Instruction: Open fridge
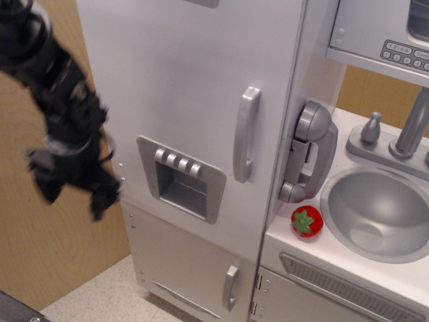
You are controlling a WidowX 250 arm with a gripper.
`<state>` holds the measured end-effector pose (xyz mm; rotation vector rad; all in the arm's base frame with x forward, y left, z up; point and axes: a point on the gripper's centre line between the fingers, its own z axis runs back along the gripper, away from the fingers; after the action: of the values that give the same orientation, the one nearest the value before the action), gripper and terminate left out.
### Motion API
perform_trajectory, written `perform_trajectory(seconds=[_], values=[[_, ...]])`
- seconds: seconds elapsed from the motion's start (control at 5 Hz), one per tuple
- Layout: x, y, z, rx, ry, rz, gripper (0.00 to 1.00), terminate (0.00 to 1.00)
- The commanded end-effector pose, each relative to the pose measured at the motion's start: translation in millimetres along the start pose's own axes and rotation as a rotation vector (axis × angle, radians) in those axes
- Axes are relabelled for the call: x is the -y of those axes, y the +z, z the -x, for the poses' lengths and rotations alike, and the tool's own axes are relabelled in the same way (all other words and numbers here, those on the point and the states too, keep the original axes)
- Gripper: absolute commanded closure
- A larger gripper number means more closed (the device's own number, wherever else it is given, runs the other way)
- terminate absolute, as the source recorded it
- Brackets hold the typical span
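Observation:
The fridge [194, 87] is a tall white toy cabinet. Its large silver-grey door is shut, with a vertical grey handle [246, 134] near its right edge and a recessed grey dispenser panel [181, 178] lower left. My gripper [75, 193] hangs at the far left beside the fridge's left edge, well left of the handle. It is blurred by motion. Its two dark fingers [102, 200] point down, spread apart, with nothing between them.
A smaller lower door with a short handle [230, 287] sits under the big door. A grey toy phone [310, 151] hangs right of the fridge. A red strawberry [306, 222] lies by the sink [379, 215]. A microwave keypad [404, 54] is top right. A wooden wall [40, 235] stands behind my arm.

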<state>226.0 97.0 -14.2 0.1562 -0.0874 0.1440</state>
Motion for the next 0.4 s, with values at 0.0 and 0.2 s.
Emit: perform_trajectory(seconds=[0.0, 0.2], values=[[44.8, 63.8, -22.0, 0.131, -0.017, 0.055, 0.0, 0.0], [69.2, 90.3, -31.7, 0.16, -0.041, 0.106, 0.0, 0.0]])
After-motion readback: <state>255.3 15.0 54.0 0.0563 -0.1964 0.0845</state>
